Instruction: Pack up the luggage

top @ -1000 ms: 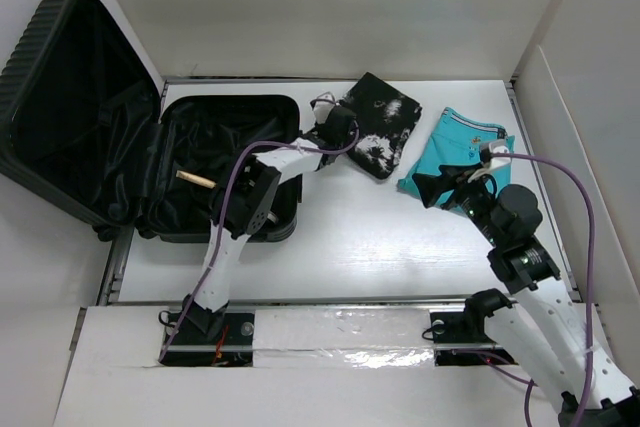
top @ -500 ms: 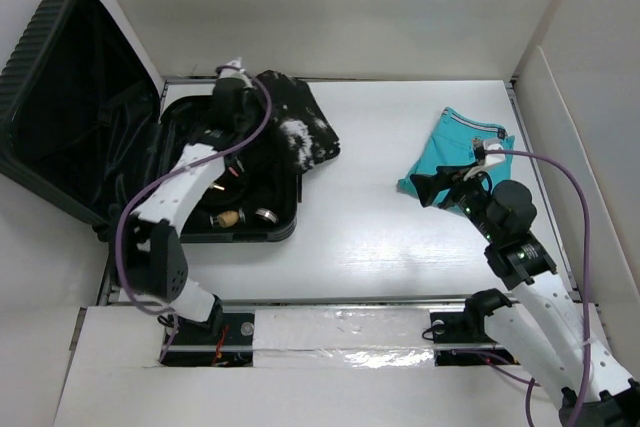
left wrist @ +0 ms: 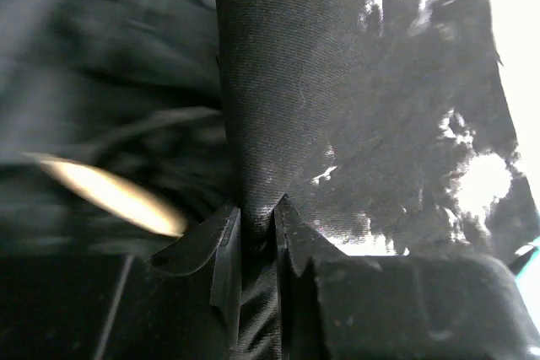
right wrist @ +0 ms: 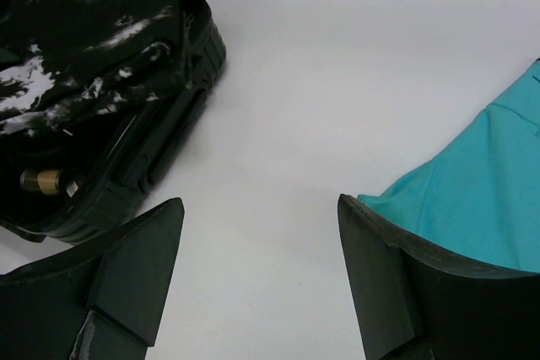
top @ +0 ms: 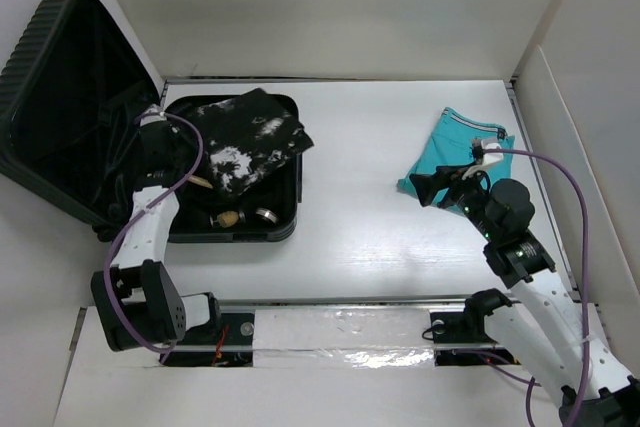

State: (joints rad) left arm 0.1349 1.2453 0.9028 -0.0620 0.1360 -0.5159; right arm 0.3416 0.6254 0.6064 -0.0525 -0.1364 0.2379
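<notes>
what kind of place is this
Likely a robotics lab cell: white table walled by plain white panels, two robot arms bolted at its near edge, an open black ribbed hard-shell suitcase.

I see bare table (top: 360, 197) right of the luggage (top: 232, 236), free for passing as far as the teal cloth (top: 462, 142). The black patterned cloth (top: 245, 142) covers most of the luggage's tray, and its raised lid (top: 60, 97) blocks the left side.

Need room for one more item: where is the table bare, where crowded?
Bare: the table between the luggage and the teal cloth, back wall to near edge. Crowded: inside the luggage, under the black patterned cloth.
</notes>
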